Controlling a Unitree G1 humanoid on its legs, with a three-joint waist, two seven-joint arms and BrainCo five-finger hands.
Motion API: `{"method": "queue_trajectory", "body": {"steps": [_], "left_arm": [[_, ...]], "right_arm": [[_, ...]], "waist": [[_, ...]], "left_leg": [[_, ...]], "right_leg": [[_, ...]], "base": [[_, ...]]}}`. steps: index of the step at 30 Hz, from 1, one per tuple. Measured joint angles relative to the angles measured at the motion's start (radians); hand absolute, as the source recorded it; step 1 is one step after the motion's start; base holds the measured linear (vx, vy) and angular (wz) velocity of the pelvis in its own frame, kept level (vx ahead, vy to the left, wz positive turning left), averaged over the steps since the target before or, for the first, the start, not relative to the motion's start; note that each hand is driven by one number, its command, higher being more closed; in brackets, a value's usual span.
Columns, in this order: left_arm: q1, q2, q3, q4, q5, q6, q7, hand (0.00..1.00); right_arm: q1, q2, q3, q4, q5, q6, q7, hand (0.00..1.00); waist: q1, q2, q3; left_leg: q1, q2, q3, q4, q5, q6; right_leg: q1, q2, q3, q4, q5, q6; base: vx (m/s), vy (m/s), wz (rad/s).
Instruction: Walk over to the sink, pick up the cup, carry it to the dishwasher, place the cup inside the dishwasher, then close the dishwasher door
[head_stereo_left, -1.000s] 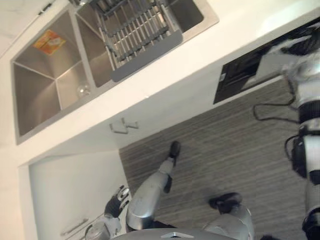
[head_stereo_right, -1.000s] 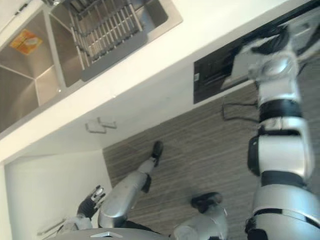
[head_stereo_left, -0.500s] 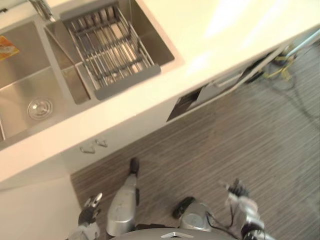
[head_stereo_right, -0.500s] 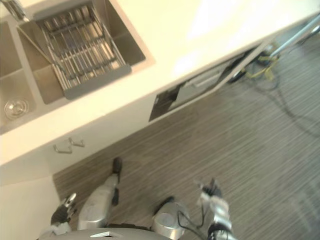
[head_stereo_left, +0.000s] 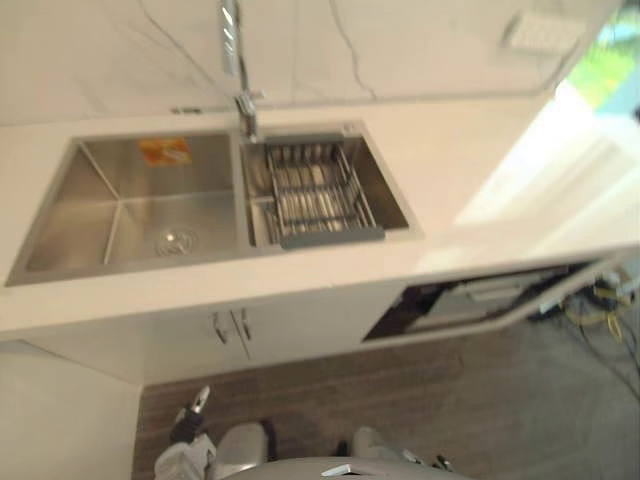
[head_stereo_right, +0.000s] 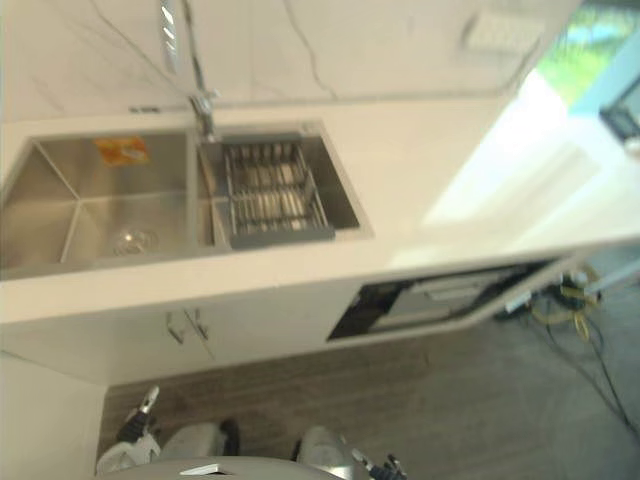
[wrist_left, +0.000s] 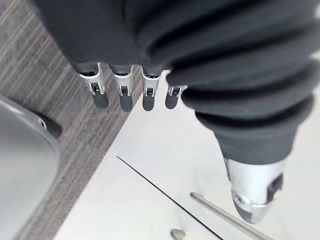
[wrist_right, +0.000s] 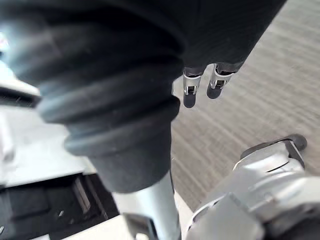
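Left hand (wrist_left: 122, 97) and right hand (wrist_right: 189, 95), low before the rectangular stainless-steel double sink (head_stereo_left: 120, 190): fingers straight, both empty. Cup likely light, rigid, slippery; grasp around its wall.

Sink (head_stereo_left: 120, 205): steel grey, orange-yellow sticker (head_stereo_left: 165, 151) in its left basin. Rack (head_stereo_left: 318, 192) in sink's rt basin: silver bars, grey front edge. Surface (head_stereo_left: 480, 180) around sink: white. Wall (head_stereo_left: 100, 50) behind sink: white marble, thin grey veins. Cabinets (head_stereo_left: 290, 325) below sink: white. Dishwasher (head_stereo_left: 395, 318) below-rt of sink: dark opening. Floor (head_stereo_left: 480, 400): grey-brown, fine stripes.
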Motion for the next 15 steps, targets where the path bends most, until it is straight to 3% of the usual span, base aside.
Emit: {"method": "queue_trajectory", "body": {"steps": [2, 4, 10, 15], "left_arm": [[0.004, -0.003, 0.017, 0.012, -0.002, 0.014, 0.007, 0.00], [0.007, -0.008, 0.030, 0.017, -0.003, 0.022, 0.007, 0.00], [0.027, -0.038, 0.056, 0.063, -0.001, 0.049, -0.008, 0.00], [0.028, -0.020, 0.029, 0.067, 0.011, 0.062, -0.048, 0.00]], "right_arm": [[-0.004, -0.013, 0.027, 0.000, -0.066, 0.010, 0.024, 0.00], [-0.007, -0.021, 0.040, 0.001, -0.061, 0.026, 0.044, 0.00], [0.003, -0.068, 0.040, 0.020, 0.085, 0.153, 0.151, 0.00], [0.001, -0.073, 0.040, 0.025, 0.083, 0.248, 0.207, 0.00]], "waist": [[0.006, 0.000, -0.027], [0.005, 0.004, -0.034], [-0.008, 0.047, -0.072], [-0.010, 0.045, -0.077]], "left_leg": [[0.037, 0.011, -0.027, -0.049, 0.015, -0.024], [0.061, 0.012, -0.027, -0.094, 0.033, -0.035], [0.198, 0.016, -0.033, -0.307, 0.133, -0.052], [0.205, 0.005, -0.049, -0.308, 0.148, -0.055]], "right_leg": [[0.058, 0.016, -0.016, -0.068, 0.006, -0.001], [0.090, 0.018, -0.031, -0.121, 0.006, -0.002], [0.178, 0.029, -0.068, -0.194, 0.009, -0.005], [0.210, 0.028, -0.074, -0.232, 0.013, 0.000]], "base": [[0.12, -0.134, 0.24], [0.10, -0.111, 0.09], [0.05, -0.064, 0.16], [-0.03, -0.005, 0.07]]}}
